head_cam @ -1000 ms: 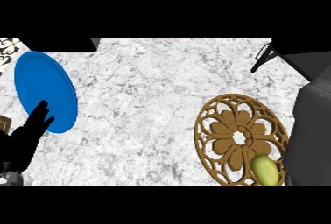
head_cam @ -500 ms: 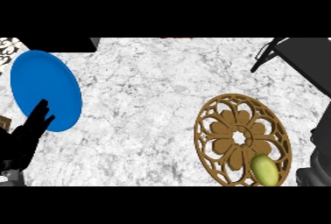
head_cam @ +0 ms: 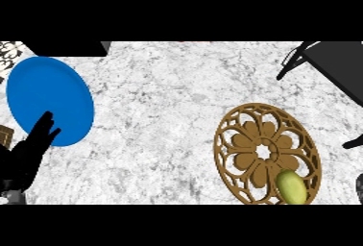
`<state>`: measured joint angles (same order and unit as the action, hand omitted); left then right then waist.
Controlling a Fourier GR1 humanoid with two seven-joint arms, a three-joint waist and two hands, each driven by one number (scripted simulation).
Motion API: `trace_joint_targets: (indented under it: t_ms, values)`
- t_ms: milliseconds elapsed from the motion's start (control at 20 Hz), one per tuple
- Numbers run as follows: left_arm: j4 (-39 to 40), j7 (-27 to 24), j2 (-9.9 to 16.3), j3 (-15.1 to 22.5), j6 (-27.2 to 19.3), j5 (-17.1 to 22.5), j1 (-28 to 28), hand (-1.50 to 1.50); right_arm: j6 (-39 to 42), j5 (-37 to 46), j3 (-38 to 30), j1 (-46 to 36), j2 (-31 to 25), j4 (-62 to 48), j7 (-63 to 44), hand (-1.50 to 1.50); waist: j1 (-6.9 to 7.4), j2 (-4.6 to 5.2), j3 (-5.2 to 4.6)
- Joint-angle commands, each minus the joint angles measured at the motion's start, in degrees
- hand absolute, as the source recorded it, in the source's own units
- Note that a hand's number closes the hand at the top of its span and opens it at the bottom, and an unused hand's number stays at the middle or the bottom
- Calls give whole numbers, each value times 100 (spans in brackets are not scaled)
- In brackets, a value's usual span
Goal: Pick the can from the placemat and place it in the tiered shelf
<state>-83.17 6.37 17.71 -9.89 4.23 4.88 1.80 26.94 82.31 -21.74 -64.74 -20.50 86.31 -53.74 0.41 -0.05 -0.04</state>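
A: Can (head_cam: pixel 291 186) lies at the near edge of the brown openwork placemat (head_cam: pixel 266 153), yellow-green, toward the view's lower right. No hand holds it.

B: Hands?

A: Only 1 shows whole: the left hand (head_cam: pixel 34 146), fingers straight and relaxed, resting at the left over the edge of the blue plate (head_cam: pixel 50 98). At the right edge there is a dark sliver, probably the right hand; I cannot tell its state.

B: Risk?

A: The tiered shelf (head_cam: pixel 333 62) stands well apart at the top right. I judge the can might roll or slip from a hurried grasp, or clip the shelf's frame.
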Motion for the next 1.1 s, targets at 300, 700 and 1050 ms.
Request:
trace_joint_targets:
  t_ms: [300, 700, 1050]
  values:
    - [80, 288, 36, -111, 67, 50, -378, 0, -642, -110, -423, 193, -861, -1278, 326, 150, -13, 14, 4]
    - [29, -325, -337, 81, -83, -303, 166, 0, -1852, -421, -681, 307, -1029, -2266, 458, 150, 32, 16, 4]
    - [-41, -222, -171, -25, 117, -250, 184, 0, -2534, -514, -956, 634, -1311, -2686, 204, -150, 22, 12, 4]
